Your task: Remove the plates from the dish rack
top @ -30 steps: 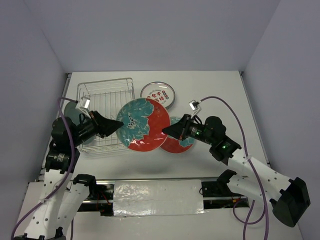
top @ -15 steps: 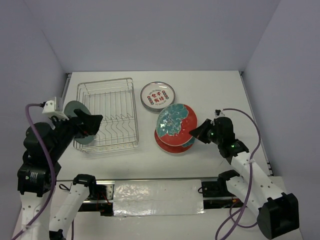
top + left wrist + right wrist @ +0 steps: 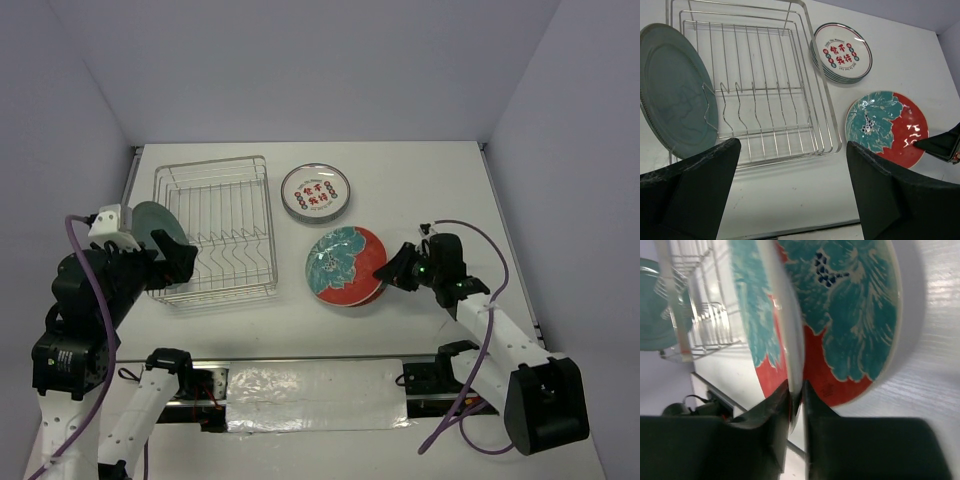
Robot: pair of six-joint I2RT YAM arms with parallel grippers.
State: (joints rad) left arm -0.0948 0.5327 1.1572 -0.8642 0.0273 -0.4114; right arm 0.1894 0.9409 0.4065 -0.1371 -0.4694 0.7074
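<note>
Beside the silver wire dish rack (image 3: pixel 215 200), the right tool (image 3: pixel 796 387) pinches the rim of a red-and-teal floral plate (image 3: pixel 755 325); its wrist view reveals a second plate (image 3: pixel 855 315) beneath. The left tool (image 3: pixel 792 150) gapes empty.

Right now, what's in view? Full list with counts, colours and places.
dish rack: 1, silver wire, rear left of the table
teal plate: 1, dark teal, upright at the rack's left end
white plates: 1 stack, count unclear, white with red and green markings, right of the rack
floral plates: 2, red and teal, stacked in front of the white stack
table: 1, white
plastic sheet: 1, clear, near edge between the arm bases
left gripper: 1, black, open, holding nothing, at the rack's near left corner
right gripper: 1, black, closed on the upper floral plate's rim
</note>
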